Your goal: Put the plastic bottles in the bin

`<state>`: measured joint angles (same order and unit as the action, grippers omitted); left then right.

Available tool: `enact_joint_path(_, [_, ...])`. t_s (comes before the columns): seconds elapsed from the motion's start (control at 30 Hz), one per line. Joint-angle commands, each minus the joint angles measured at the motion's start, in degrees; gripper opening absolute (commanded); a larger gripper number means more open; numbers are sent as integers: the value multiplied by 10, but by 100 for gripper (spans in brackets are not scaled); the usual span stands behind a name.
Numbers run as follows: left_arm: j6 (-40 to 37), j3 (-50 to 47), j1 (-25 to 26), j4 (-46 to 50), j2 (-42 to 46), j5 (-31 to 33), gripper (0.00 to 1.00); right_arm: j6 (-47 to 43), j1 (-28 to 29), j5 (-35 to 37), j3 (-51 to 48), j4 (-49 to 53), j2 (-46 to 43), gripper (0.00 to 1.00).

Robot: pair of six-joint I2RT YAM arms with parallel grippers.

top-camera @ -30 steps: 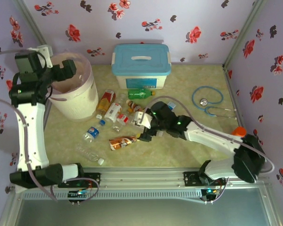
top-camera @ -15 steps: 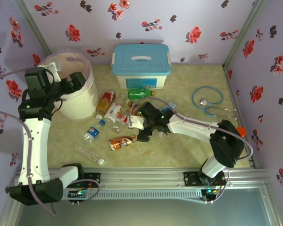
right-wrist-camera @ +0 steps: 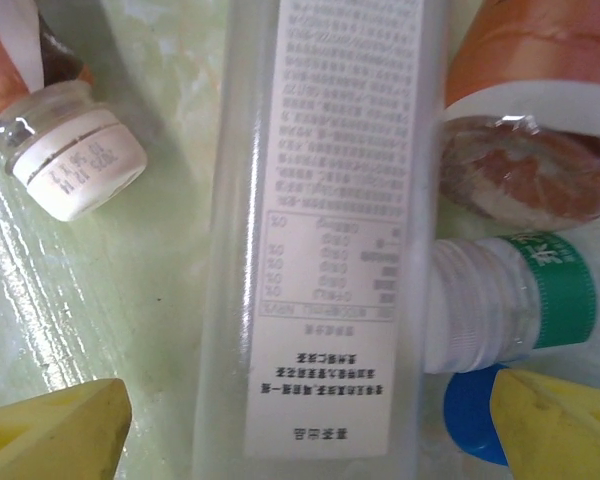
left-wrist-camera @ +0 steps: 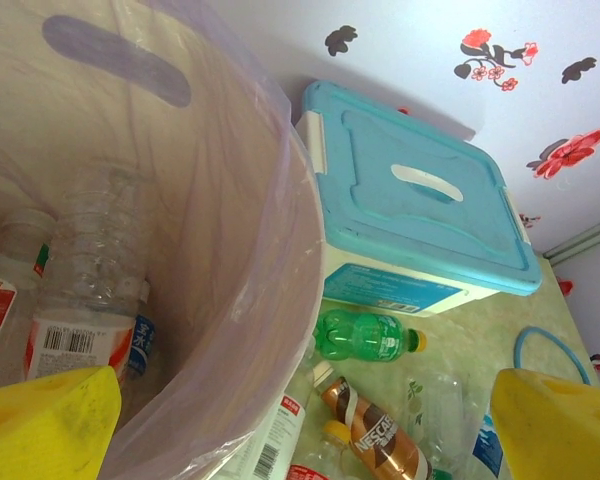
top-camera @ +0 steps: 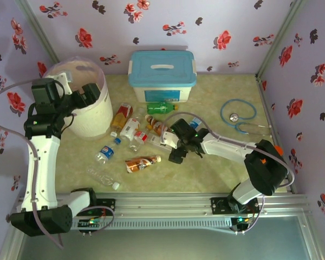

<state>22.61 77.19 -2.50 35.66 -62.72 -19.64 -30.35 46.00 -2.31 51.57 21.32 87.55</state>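
Note:
The bin stands at the back left, its pinkish liner draped over the rim and clear bottles lying inside. My left gripper hovers open above the bin's right rim, holding nothing. Several plastic bottles lie on the table right of the bin, among them a green one and an amber one. My right gripper is down among them, open. Its yellow fingers straddle a clear bottle with a white label, with gaps on both sides.
A white box with a light-blue lid stands at the back, a blue stethoscope lies to the right, and an orange cylinder shows behind the right arm. A crushed orange bottle and a clear one lie nearer the rail.
The left arm swung right over the bin's rim, then held still. The right arm folded in and its gripper came down around the white-labelled bottle, jaws narrowing slightly.

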Motion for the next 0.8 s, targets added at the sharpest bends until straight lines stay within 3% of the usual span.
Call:
enact_joint_path(0.0, [12, -6, 5, -23, 1, -10, 95, 22, -1, 0, -10, -22, 8, 88])
enact_joint_path(0.33, [13, -5, 8, -23, 5, -9, 95, 22, -2, -1, -7, -47, 41, 77])
enact_joint_path(0.47, [13, -5, 10, -24, 5, -9, 95, 21, -3, 4, -10, -52, 40, 67])
enact_joint_path(0.77, [16, -4, 13, -32, 10, -9, 95, 21, -3, 11, -11, -41, 6, 54])
